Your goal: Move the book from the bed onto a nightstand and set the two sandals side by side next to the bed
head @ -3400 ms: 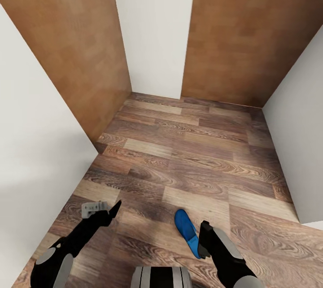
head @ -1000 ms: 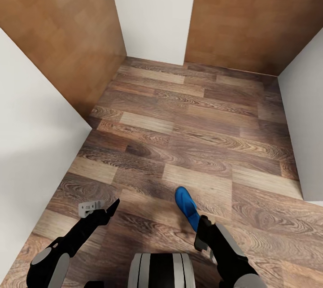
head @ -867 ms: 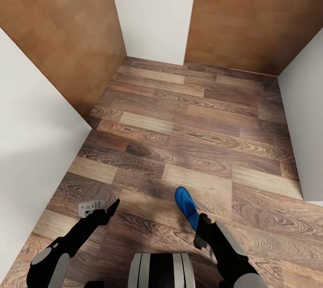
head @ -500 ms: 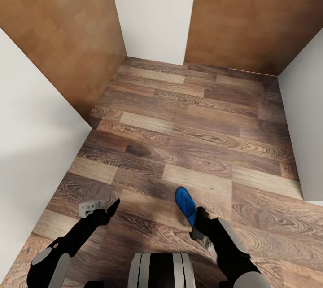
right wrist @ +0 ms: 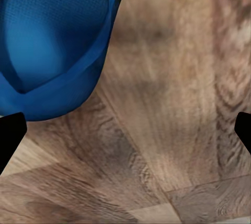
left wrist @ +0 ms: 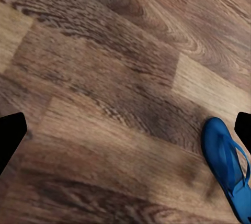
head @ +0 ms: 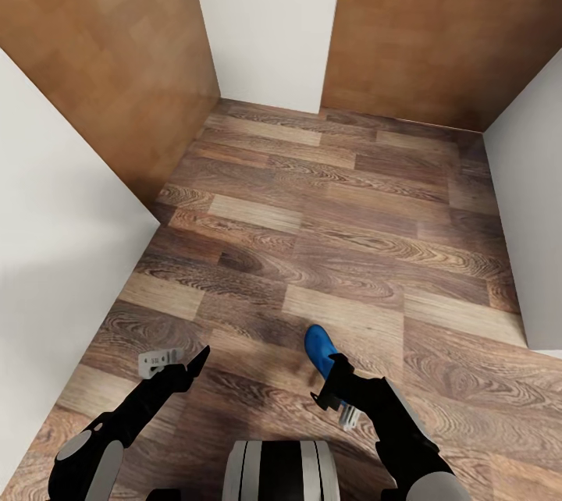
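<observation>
One bright blue sandal lies flat on the wood plank floor, just ahead of my trunk. My right gripper hovers over its near end and covers that end; in the right wrist view the sandal and its strap lie close below, off to one side of the open gripper. My left gripper hangs open above bare floor to the sandal's left, and its wrist view catches the sandal at the edge. The other sandal, the book, the bed and the nightstands are out of view.
Tan wooden doors stand at the left and at the back right, with a white wall between them. White walls close in at the near left and at the right. Bare floor stretches ahead.
The view shifted earlier as the camera moved. Over the last second my right gripper has swung left and forward, turning over the sandal's near end. Sandal and left arm stay put.
</observation>
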Robot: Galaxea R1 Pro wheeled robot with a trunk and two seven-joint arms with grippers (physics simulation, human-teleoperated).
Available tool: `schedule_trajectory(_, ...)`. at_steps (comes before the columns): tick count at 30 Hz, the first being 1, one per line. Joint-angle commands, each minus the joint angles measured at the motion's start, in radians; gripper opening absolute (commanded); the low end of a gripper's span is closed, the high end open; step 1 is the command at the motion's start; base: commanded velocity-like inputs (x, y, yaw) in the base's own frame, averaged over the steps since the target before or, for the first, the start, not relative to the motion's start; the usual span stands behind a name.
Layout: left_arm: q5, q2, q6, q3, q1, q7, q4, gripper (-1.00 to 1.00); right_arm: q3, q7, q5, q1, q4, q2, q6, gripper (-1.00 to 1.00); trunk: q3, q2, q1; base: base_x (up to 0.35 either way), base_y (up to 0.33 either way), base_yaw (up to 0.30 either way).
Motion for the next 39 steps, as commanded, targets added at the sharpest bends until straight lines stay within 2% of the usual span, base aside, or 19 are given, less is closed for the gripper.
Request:
schedule_trajectory(1, 0.01, 0.0, 0.009, 0.002, 0.0, -0.003, -0.001, 1.0, 0.002, 0.0, -0.01, 0.0, -0.001, 0.0, -0.01, 1.0, -0.001, 0.0, 0.0, 0.0, 0.0, 0.0)
schedule_trajectory(20, 0.011, 0.0, 0.009, 0.002, 0.001, -0.003, -0.001, 1.0, -0.005, 0.014, -0.011, 0.0, -0.005, -0.003, -0.01, 1.0, -0.001, 0.0, 0.0, 0.0, 0.0, 0.0)
schedule_trajectory(30, 0.011, -0.001, 0.009, 0.002, 0.001, -0.003, -0.001, 1.0, -0.013, 0.015, -0.012, 0.001, -0.056, -0.005, -0.009, 1.0, -0.001, 0.0, 0.0, 0.0, 0.0, 0.0)
schedule_trajectory(32, 0.012, -0.001, 0.009, 0.002, 0.001, -0.003, -0.001, 1.0, -0.033, 0.014, -0.012, 0.001, -0.061, -0.006, -0.008, 1.0, -0.001, 0.0, 0.0, 0.0, 0.0, 0.0)
schedule_trajectory(35, 0.012, 0.0, 0.01, 0.002, 0.001, -0.003, -0.001, 1.0, -0.129, 0.013, -0.012, 0.001, -0.115, -0.005, 0.006, 1.0, -0.001, 0.0, 0.0, 0.0, 0.0, 0.0)
schedule_trajectory(39, 0.013, 0.0, 0.011, 0.002, 0.001, -0.003, -0.001, 1.0, -0.168, 0.011, -0.012, 0.003, -0.183, -0.005, 0.017, 1.0, -0.001, 0.0, 0.0, 0.0, 0.0, 0.0)
